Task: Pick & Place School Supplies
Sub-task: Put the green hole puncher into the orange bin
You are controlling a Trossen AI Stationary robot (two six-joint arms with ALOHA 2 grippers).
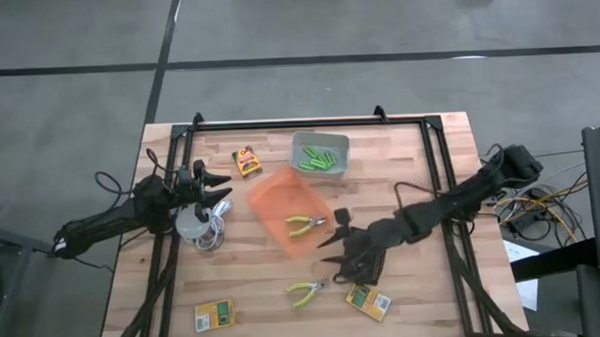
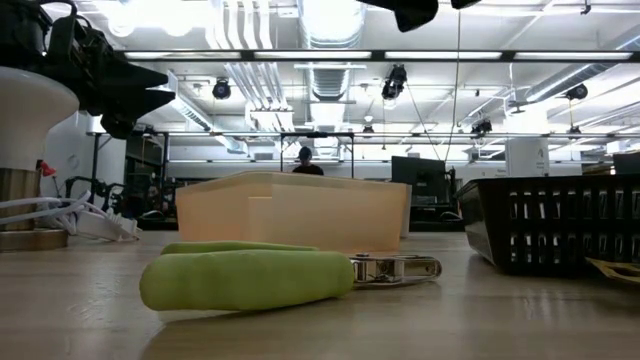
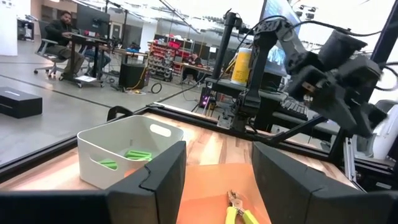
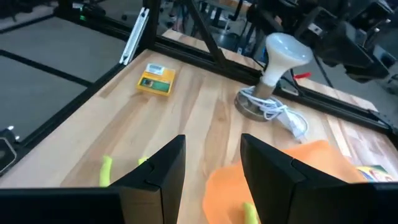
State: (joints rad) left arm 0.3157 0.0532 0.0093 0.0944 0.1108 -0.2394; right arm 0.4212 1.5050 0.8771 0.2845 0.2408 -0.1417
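An orange bin (image 1: 281, 204) at mid-table holds one pair of green-handled pliers (image 1: 304, 224). A second pair (image 1: 306, 291) lies flat on the wood near the front edge. Lime-green markers (image 1: 322, 160) lie in the grey bin (image 1: 321, 140) at the back. Three yellow-and-green boxes lie flat: back left (image 1: 246, 161), front left (image 1: 215, 315) and front right (image 1: 369, 301). My right gripper (image 1: 330, 230) hovers open just right of the orange bin, nothing between its fingers (image 4: 163, 168). My left gripper (image 1: 225, 186) waits open at the left, left of the orange bin.
A white round thing with a coiled cable (image 1: 194, 225) stands by my left gripper. A black frame (image 1: 308, 121) runs along the table's back and sides. The second pair of pliers lies between the front boxes. People sit in the room beyond (image 3: 62, 31).
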